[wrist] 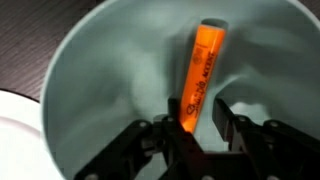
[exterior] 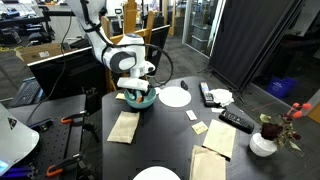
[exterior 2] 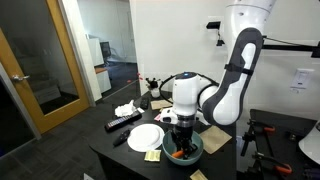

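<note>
**In the bowl: jaws astride the tube**

Inside the pale bowl (wrist: 90, 60), the orange tube (wrist: 203, 60) lies against the wall. Its near end sits between the fingers of the gripper (wrist: 205, 110). The jaws are about half open around that end, one finger on each side. Whether the pads actually press it cannot be told. A white plate (exterior: 176, 96) lies just beside the bowl.

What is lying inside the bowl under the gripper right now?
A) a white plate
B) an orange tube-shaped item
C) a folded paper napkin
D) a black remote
B: the wrist view shows an orange tube resting against the inner wall of the pale bowl, its lower end between the fingers of the gripper.
</note>
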{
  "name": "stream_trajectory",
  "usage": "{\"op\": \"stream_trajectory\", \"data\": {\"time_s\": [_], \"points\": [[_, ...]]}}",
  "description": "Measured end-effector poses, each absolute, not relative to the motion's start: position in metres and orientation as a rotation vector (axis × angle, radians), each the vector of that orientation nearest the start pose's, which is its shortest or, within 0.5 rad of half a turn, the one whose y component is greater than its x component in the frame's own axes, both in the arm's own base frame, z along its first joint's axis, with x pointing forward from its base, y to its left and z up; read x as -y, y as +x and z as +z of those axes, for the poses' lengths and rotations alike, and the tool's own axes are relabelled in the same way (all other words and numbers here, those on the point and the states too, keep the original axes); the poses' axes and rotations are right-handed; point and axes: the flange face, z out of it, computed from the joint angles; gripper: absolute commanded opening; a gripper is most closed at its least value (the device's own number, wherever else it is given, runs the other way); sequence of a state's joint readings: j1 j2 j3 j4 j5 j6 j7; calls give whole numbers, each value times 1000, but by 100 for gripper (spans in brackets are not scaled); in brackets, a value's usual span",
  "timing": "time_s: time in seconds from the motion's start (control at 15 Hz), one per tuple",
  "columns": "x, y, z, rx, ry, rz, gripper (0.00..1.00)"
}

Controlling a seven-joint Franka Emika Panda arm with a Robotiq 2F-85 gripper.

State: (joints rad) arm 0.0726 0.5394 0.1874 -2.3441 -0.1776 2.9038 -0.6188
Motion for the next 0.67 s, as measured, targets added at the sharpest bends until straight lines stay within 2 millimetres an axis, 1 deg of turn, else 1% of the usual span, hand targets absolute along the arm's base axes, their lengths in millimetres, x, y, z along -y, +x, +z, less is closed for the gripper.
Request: {"op": "stream_trajectory", "data": {"time_s": [0.07, 0.13, 0.27, 0.53, 0.67], "points": [[-147, 482, 113, 1517, -2701, -73, 3], [-147, 482, 113, 1517, -2702, -75, 0], [-147, 483, 113, 1517, -2702, -76, 5], [-147, 483, 114, 1508, -2708, -75, 5], [-145, 486, 121, 1486, -2729, -87, 5]]}}
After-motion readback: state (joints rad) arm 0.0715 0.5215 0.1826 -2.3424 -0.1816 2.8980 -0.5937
